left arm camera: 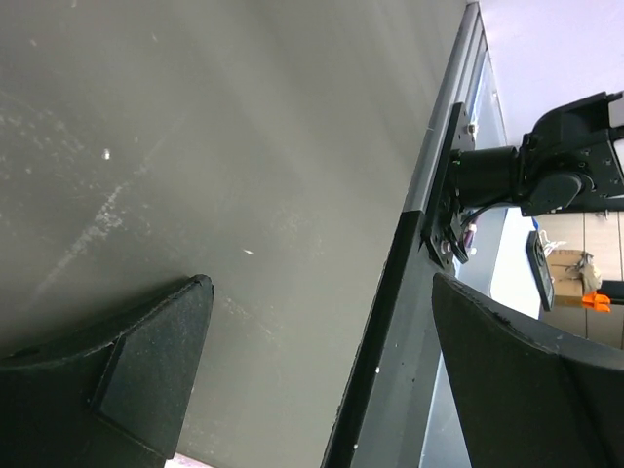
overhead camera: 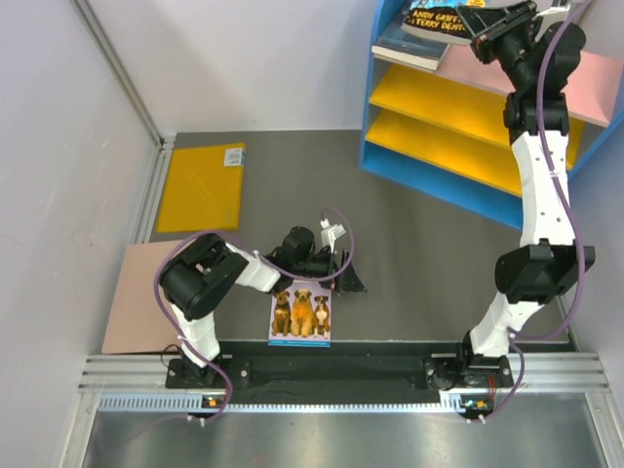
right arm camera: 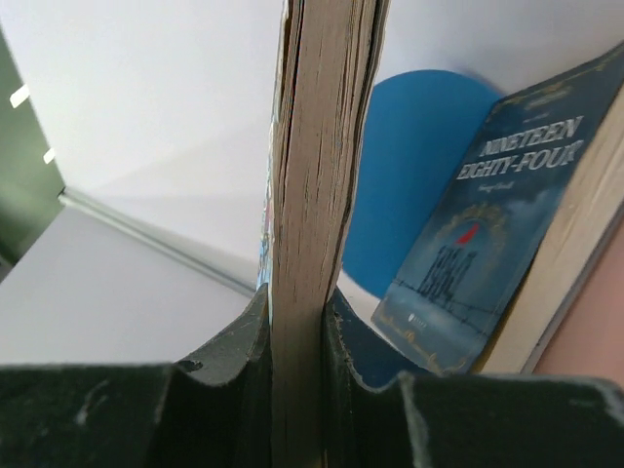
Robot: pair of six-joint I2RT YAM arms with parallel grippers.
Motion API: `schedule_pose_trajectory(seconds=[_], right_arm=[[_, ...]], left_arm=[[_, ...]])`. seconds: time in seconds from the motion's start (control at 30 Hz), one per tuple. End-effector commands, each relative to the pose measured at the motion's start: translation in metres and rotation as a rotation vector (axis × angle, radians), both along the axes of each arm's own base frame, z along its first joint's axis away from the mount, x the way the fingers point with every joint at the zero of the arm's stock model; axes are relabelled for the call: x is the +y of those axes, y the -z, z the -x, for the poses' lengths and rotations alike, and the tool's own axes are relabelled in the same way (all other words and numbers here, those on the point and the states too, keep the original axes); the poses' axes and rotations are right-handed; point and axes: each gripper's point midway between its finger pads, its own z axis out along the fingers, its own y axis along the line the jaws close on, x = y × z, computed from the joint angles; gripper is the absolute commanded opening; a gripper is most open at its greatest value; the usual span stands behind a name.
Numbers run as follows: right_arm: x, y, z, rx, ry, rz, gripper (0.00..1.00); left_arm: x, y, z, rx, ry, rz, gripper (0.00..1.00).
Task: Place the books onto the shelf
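**A:** Where's our black book [overhead camera: 441, 21]?

**B:** Up at the shelf [overhead camera: 369, 97], over its pink top [overhead camera: 468, 70]. Our right gripper [overhead camera: 485, 29] has it. On the wrist view the fingers [right arm camera: 224, 370] pinch both sides of its page edge.

**A:** And beside it?

**B:** The navy book [right arm camera: 487, 253], resting on that pink top. We cannot tell whether the two touch.

**A:** The dog book [overhead camera: 300, 314]?

**B:** Flat on the table [overhead camera: 419, 244] at the near edge, just beside our left gripper [overhead camera: 341, 258]. Its fingers [left arm camera: 146, 370] stand spread wide, and we see bare table between them.

**A:** Further left?

**B:** A yellow sheet [overhead camera: 202, 185] and a brown board [overhead camera: 136, 297], both lying flat.
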Motion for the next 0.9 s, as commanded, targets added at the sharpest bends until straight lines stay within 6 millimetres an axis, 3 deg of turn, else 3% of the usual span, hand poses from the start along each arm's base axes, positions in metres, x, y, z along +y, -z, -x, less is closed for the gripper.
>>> schedule_pose_trajectory(seconds=[0.0, 0.1, 0.17, 0.2, 0.4, 0.53, 0.57, 0.87], right_arm=[[-0.014, -0.011, -0.017, 0.027, 0.064, -0.097, 0.0], [-0.015, 0.002, -0.036, 0.065, 0.067, -0.119, 0.0], [-0.015, -0.004, -0.039, 0.051, 0.064, -0.121, 0.0], [-0.014, 0.004, -0.049, 0.071, 0.063, -0.127, 0.0], [-0.003, 0.013, -0.062, 0.08, 0.03, -0.149, 0.0], [0.001, 0.011, -0.064, 0.064, 0.02, -0.148, 0.0], [0.018, 0.012, -0.062, 0.068, -0.01, -0.146, 0.0], [0.032, 0.015, -0.056, 0.064, -0.067, -0.112, 0.0]], left_arm=[[-0.005, 0.008, 0.005, -0.017, 0.003, 0.021, 0.99], [-0.007, 0.011, 0.006, -0.007, 0.012, 0.021, 0.99], [-0.007, 0.011, 0.007, -0.004, 0.014, 0.022, 0.99], [-0.006, 0.012, 0.007, -0.002, 0.014, 0.02, 0.99], [-0.006, 0.014, 0.008, -0.002, 0.014, 0.021, 0.99], [-0.006, 0.015, 0.009, 0.005, 0.016, 0.022, 0.99], [-0.007, 0.015, 0.009, 0.005, 0.018, 0.025, 0.99], [-0.007, 0.017, 0.009, 0.015, 0.021, 0.022, 0.99]])
